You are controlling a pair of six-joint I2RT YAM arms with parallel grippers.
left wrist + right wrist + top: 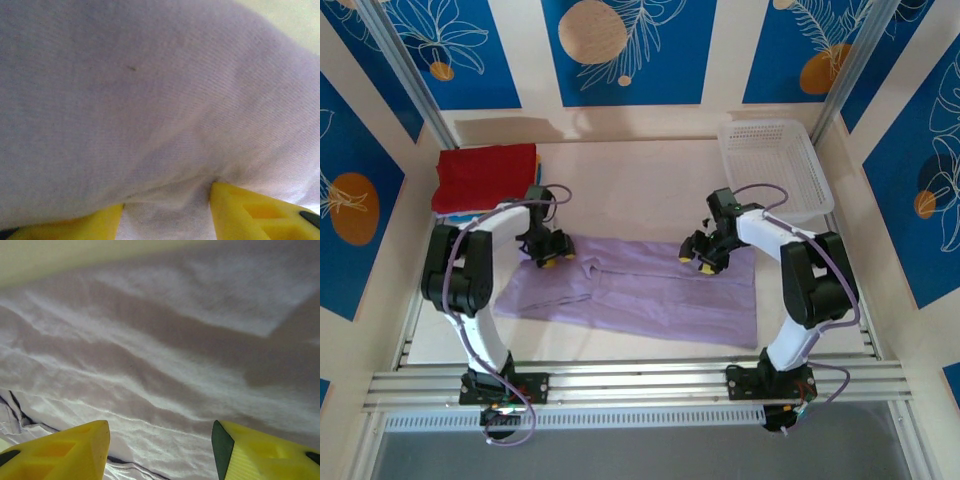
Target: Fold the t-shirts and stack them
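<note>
Lavender t-shirt (650, 300) flat beneath left claw (549, 258) and right claw (706, 262)

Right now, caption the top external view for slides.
Left gripper and right gripper at the far edge of the lavender t-shirt; folded stack back left, basket back right.

A plain lavender short-sleeved t-shirt (640, 295) lay flat, folded lengthwise. The left gripper (548, 255) sat at its ten o'clock edge, the right gripper (705, 258) at two. A folded red cloth shirt (485, 175) lay beyond at eleven.

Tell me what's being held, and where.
Nothing held. The left end effector sits open on the lavender t-shirt, at its far edge; the right end effector is open.
</note>
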